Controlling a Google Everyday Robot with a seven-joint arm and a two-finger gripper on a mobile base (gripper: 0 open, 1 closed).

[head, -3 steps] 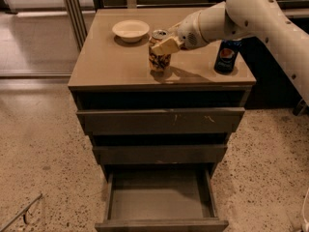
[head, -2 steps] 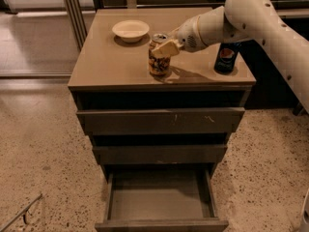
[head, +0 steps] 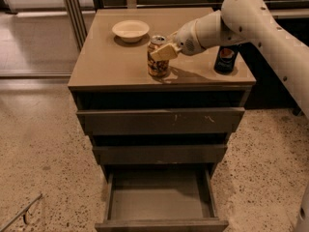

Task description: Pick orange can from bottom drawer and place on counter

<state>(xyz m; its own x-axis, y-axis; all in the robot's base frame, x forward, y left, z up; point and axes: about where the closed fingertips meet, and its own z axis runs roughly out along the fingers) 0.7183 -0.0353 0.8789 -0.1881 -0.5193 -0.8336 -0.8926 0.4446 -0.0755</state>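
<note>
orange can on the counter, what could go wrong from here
1. The mottled orange drink can stands upright near the front edge of the glossy tan counter with the gripper at its upper part; a sideways pull-away might tip it off.
2. The dark blue can stands close by the white arm; a low retreat could knock it.
3. The grey bottom drawer juts out open; the base could bump it.

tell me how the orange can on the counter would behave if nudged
The orange can stands upright, tall and narrow, so a nudge near its top, where the gripper sits, would likely tip it. Once down, its round body could roll on the glossy counter.
</note>
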